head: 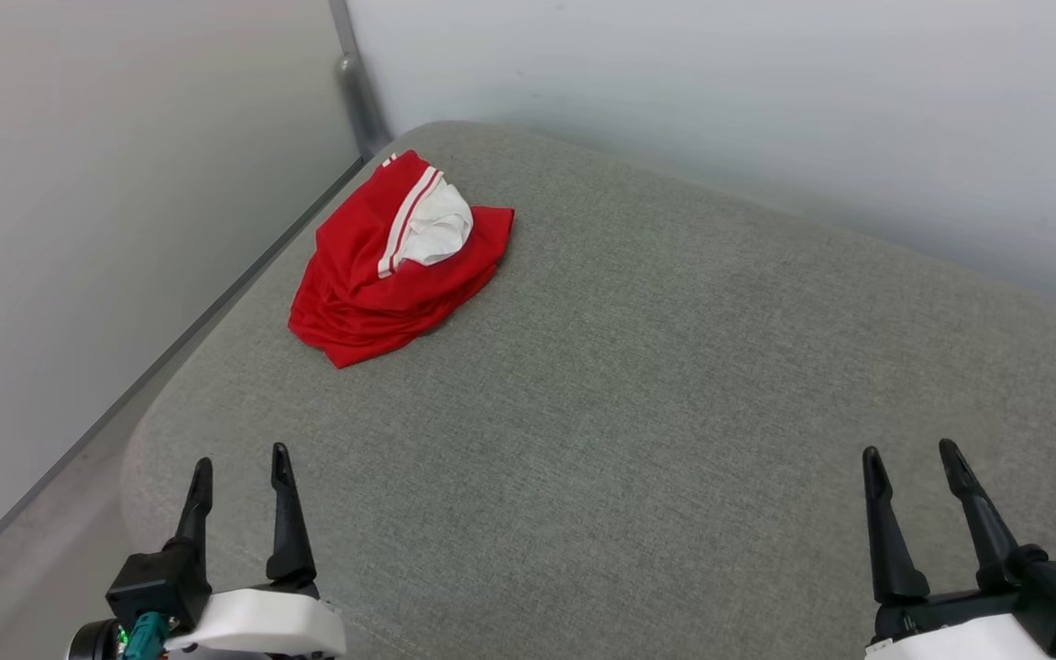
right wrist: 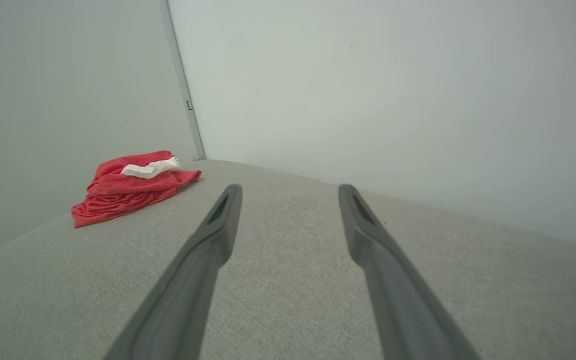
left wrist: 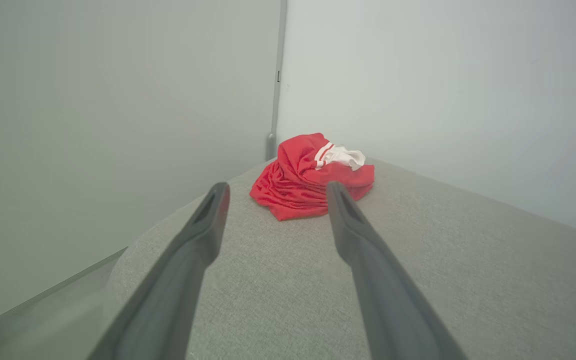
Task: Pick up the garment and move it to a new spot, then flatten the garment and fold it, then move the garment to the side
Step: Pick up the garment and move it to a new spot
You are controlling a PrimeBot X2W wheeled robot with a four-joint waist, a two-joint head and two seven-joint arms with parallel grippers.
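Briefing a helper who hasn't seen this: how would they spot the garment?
Find the wide grey cushion set into a corner of pale walls. Near its far left corner, by the metal post, lies the garment, a crumpled heap. It is bright red with a white patch and striped trim on plain grey fabric.
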